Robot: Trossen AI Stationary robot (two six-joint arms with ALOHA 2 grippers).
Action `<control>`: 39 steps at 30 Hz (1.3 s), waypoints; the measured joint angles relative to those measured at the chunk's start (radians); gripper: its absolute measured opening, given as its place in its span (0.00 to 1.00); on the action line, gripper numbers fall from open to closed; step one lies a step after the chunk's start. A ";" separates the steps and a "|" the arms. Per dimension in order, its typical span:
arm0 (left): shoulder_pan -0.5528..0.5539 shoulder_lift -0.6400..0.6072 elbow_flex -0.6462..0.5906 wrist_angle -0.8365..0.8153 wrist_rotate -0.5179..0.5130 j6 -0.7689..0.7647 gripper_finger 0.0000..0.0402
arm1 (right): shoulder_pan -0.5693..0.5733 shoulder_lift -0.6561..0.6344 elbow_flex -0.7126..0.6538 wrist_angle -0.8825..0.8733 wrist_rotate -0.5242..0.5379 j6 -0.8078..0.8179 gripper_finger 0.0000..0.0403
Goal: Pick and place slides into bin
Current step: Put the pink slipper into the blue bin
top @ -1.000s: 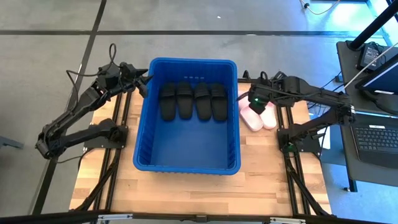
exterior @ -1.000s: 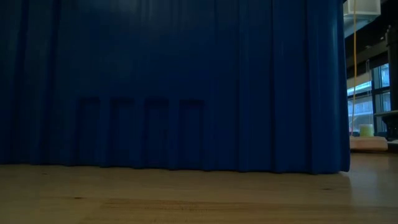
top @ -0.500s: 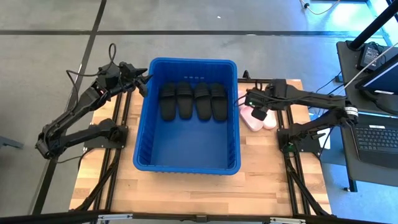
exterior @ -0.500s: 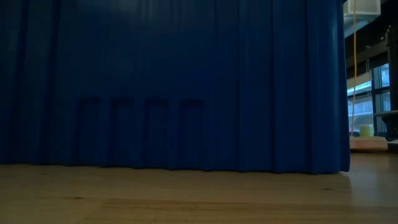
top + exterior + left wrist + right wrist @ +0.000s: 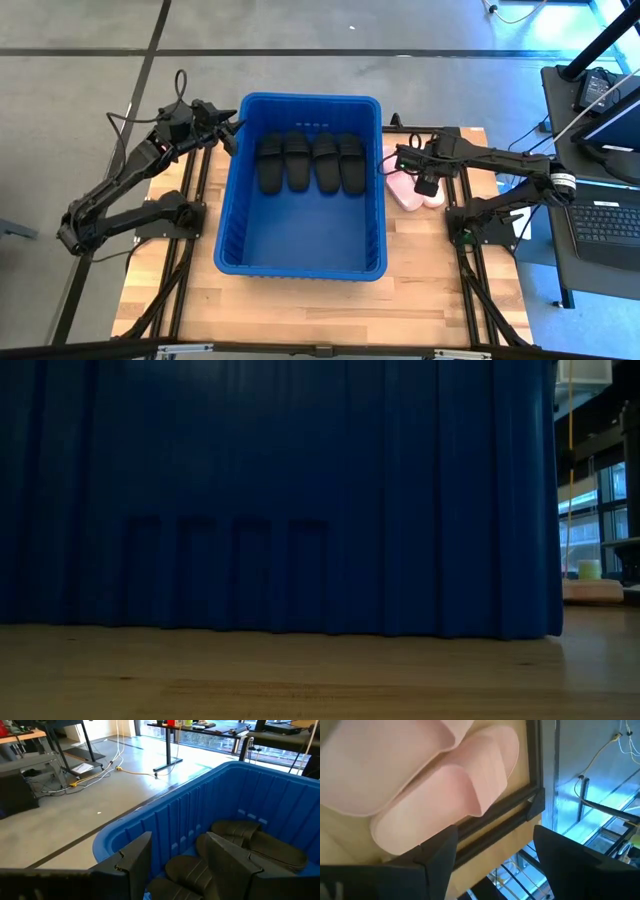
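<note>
The blue bin stands mid-table; its ribbed wall fills the low view. Several black slides lie side by side on the bin's floor at its far end, and show in the left wrist view. Two pink slides lie side by side on the table right of the bin, close in the right wrist view. My right gripper is open just above the pink slides' far ends. My left gripper is open and empty by the bin's far left corner.
A black frame rail runs along the table's far edge just past the pink slides. The bin's right rim is close beside my right gripper. Bare wood lies right of and in front of the bin.
My right gripper has come down toward the pink slides and a little toward the near edge, staying open. The slides and the bin have not moved.
</note>
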 joint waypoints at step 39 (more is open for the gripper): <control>0.000 0.000 0.000 -0.112 0.000 -0.002 0.44 | -0.197 0.001 -0.387 0.614 -0.022 -0.599 0.65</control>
